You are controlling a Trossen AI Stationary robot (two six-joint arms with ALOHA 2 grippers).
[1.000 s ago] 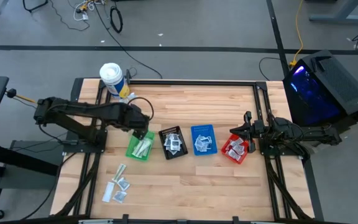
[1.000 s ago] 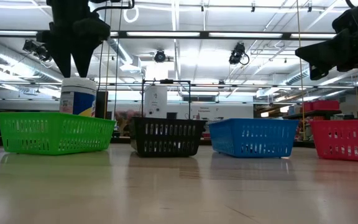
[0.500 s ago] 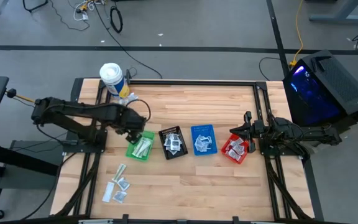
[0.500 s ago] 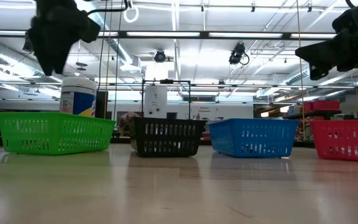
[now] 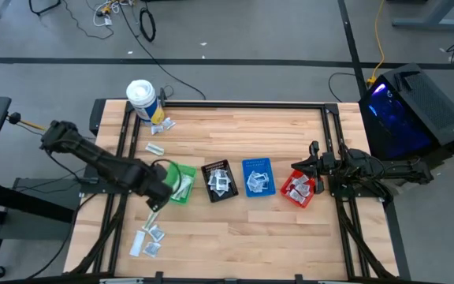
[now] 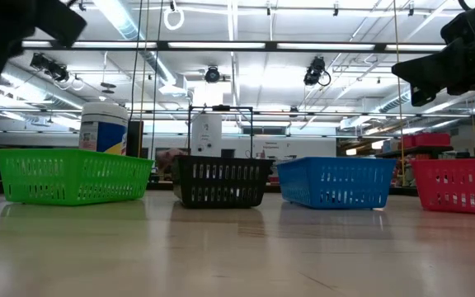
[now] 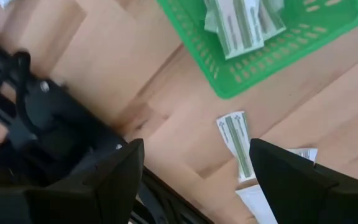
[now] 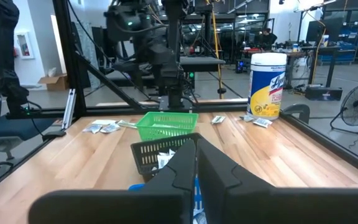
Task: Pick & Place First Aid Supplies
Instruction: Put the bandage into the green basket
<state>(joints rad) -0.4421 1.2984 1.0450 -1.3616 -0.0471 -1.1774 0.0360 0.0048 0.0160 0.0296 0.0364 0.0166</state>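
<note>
**I am lining up the left gripper [image 5: 158, 196] for the next flat sachet.**
Jaws standing wide and empty, I am hovering at the green mesh bin's [image 5: 181, 183] 8 o'clock corner; the loose white-and-green strip packets [image 5: 150, 234] are lying on the wooden bench [image 5: 235, 134] toward 6 o'clock. They look light, limp and slick, so I am judging an edge pinch best. The right gripper [image 5: 312, 162] is waiting, jaws closed, by the red bin [image 5: 299, 188].

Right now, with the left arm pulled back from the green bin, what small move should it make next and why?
Probably lower the open left tool onto the greenish-printed strip packet lying on the table just outside the green bin. The tool is empty, that packet sits between its fingers in the wrist view, and similar packets already lie in that bin.
</note>
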